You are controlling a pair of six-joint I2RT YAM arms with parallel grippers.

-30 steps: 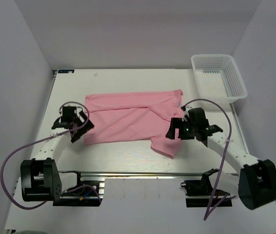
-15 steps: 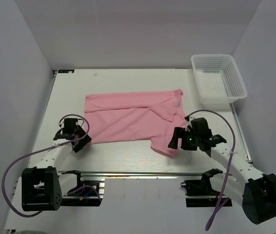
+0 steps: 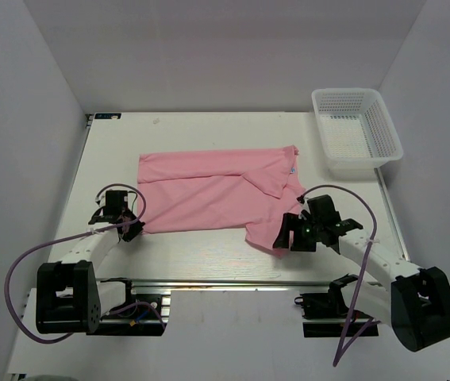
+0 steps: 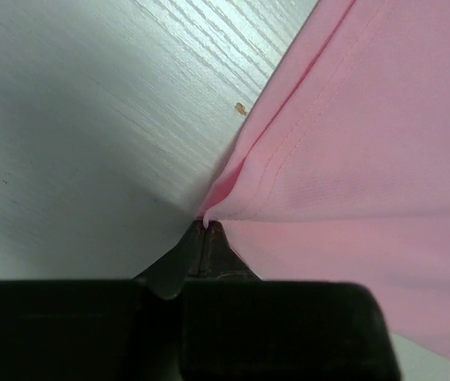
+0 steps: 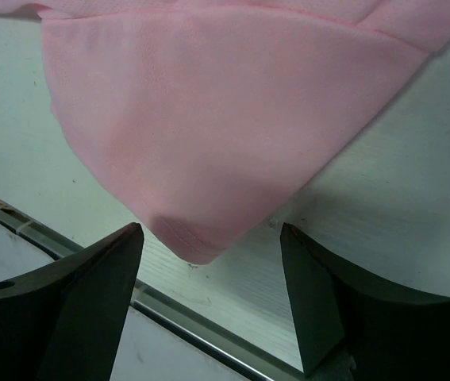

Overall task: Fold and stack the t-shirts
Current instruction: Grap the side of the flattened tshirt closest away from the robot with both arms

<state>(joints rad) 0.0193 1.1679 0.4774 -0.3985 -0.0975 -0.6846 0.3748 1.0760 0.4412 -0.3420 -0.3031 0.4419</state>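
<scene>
Much of the table (image 3: 209,258) is covered by the shirt (image 3: 209,194), spread flat. One corner is pinched in the closed left gripper (image 4: 204,234); the open right gripper (image 5: 209,238) is set astride another — grasping is judged half done. That corner must be clamped next, before lifting.

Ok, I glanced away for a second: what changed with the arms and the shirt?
The left gripper came toward the near edge, to the near-left corner of the t-shirt, and shut on its hem. The right gripper also drew nearer, to the tip of the sleeve, jaws open either side of it, not gripping. The t-shirt lies as before and the basket has not moved.
</scene>
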